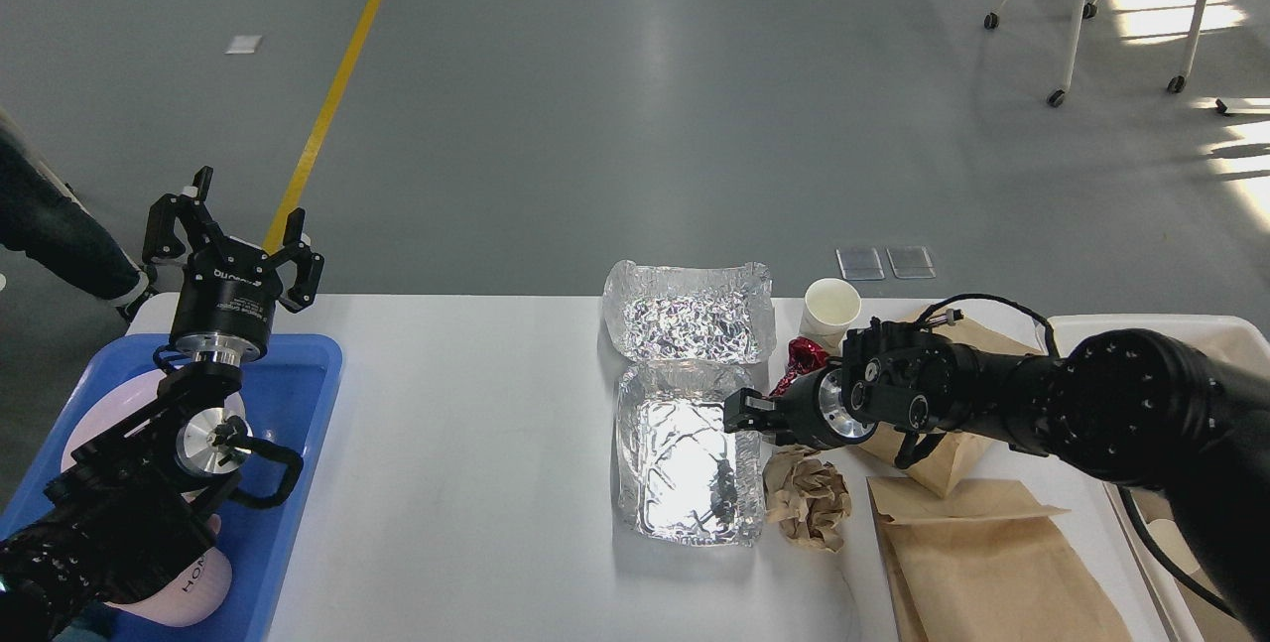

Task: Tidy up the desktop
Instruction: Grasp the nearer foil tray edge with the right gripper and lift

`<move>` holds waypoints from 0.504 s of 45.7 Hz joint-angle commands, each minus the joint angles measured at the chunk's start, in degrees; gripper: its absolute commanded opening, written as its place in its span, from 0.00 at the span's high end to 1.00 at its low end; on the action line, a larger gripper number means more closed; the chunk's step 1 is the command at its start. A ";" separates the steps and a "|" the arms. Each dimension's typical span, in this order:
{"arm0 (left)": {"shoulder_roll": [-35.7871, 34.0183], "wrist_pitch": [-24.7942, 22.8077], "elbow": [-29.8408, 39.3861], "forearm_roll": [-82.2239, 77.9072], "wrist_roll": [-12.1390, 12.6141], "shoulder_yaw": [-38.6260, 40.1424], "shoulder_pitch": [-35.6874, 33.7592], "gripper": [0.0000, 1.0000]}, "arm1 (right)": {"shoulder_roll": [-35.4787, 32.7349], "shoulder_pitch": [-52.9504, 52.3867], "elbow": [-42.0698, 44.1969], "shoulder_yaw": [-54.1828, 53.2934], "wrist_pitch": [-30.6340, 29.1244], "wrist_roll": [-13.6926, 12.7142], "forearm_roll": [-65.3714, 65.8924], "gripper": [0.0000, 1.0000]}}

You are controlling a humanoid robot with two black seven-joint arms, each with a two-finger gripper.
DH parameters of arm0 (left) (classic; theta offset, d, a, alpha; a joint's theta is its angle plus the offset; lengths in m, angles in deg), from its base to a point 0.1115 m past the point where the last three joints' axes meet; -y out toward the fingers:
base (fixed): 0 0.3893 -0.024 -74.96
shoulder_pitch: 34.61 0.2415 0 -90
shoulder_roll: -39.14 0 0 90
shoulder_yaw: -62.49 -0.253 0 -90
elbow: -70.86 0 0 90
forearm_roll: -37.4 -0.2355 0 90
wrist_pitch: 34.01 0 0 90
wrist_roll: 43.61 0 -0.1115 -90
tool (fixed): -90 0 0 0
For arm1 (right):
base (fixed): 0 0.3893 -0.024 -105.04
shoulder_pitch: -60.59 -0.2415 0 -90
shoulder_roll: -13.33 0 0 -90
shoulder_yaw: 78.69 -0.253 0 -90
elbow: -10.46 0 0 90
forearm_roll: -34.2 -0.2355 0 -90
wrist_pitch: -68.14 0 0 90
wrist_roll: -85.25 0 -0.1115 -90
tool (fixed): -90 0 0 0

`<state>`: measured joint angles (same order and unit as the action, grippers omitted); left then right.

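Observation:
The white desktop (476, 444) carries an open foil container: its base (685, 463) lies in front and its raised lid (687, 322) behind. My right gripper (744, 414) is low at the base's right rim, dark and seen nearly end-on, so its fingers cannot be told apart. Just behind it lies a crushed red can. A crumpled brown paper ball (806, 501) sits right of the foil base. My left gripper (236, 230) stands upright and open, holding nothing, above the table's far left corner.
A white paper cup (830, 310) stands behind the right arm. Brown paper bags lie at the front right (982, 563) and under the arm (938, 453). A blue tray (298, 394) with pink dishes is at the left. A cream bin (1141, 326) is at the right edge.

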<state>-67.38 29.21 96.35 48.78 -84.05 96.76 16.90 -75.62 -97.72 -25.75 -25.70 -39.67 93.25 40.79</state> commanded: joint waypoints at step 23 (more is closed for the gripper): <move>0.00 0.06 0.00 -0.04 0.01 0.00 0.00 0.03 | -0.44 -4.20 -4.03 -1.22 -4.96 0.35 -0.09 1.00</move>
<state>-67.38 29.21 96.35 48.74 -84.03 96.76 16.90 -75.72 -100.43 -28.78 -26.65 -42.99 93.49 40.77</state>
